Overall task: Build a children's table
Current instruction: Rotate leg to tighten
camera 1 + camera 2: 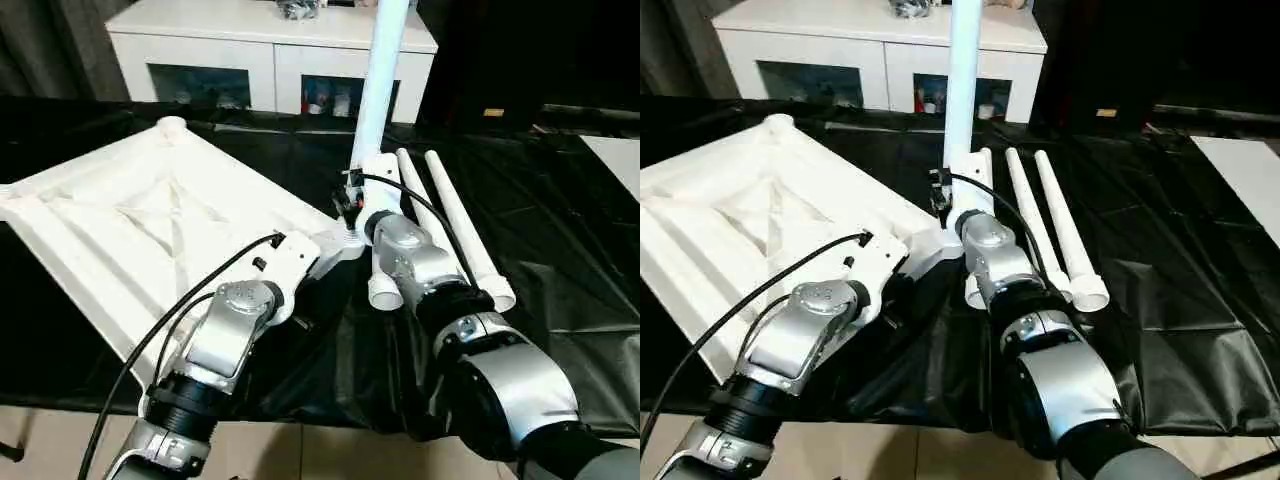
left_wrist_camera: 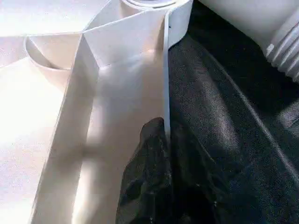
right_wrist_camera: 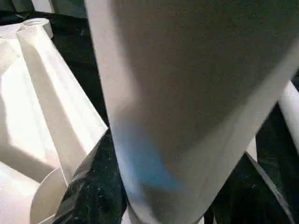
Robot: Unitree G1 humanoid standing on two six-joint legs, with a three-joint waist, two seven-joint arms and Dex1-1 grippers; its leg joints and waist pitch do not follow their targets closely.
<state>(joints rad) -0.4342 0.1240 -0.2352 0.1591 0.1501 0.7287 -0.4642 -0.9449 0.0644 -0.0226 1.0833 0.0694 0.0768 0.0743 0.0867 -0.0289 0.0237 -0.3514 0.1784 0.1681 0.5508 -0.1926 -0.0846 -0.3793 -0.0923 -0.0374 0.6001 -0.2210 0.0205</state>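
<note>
While the right gripper (image 1: 362, 205) holds a long white tapered tube leg (image 1: 380, 85) upright, jaws closed around it, over the near corner socket of the white ribbed plastic tabletop (image 1: 150, 215), the left gripper (image 2: 156, 154), apparently pinched shut on that tabletop's rim, steadies it. A tilted leg could jam or push the tabletop across the black plastic sheet (image 1: 560, 230).

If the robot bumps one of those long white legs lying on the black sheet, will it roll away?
Probably a little. The loose legs are smooth round tubes, so they should roll easily. They taper, so they would likely curve, and the crinkly black sheet may slow them.
</note>
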